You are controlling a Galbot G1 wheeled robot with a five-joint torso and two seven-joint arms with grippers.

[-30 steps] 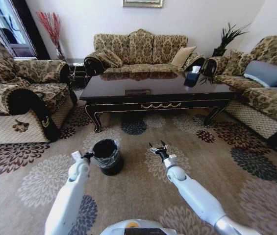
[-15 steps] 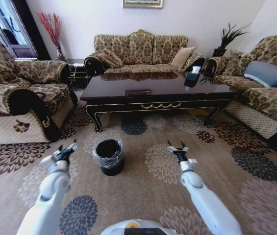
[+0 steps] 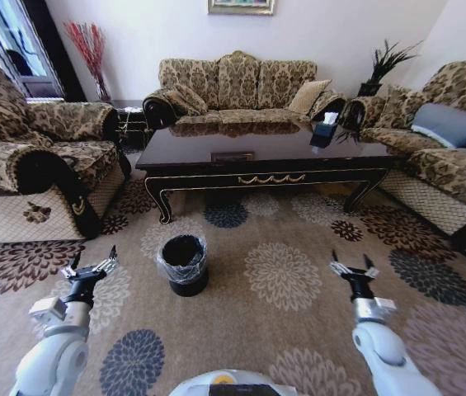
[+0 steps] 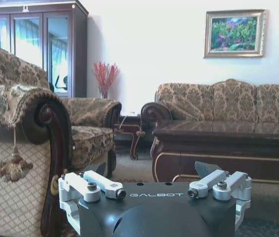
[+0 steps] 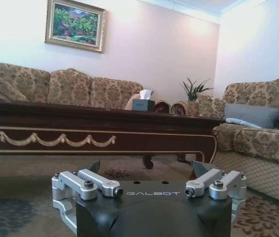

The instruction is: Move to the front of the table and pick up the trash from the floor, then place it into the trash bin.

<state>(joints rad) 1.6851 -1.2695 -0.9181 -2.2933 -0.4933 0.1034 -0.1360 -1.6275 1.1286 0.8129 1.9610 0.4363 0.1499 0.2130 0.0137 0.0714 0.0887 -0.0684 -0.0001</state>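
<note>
The black trash bin point(image 3: 182, 264) with its bag liner stood on the flowered carpet point(image 3: 282, 272) before the coffee table point(image 3: 265, 157), between the two arms. The left gripper point(image 3: 89, 268) and right gripper point(image 3: 353, 266) hung low and well apart from it, fingers spread and empty. In both wrist views the fingertips were in view. No litter could be made out on the carpet.

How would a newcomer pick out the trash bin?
Find the long dark table between the sofas. On the flowered carpet before its left half stands the trash bin: small, round and black, with a greyish plastic liner over its rim, the one container on the floor.
</note>
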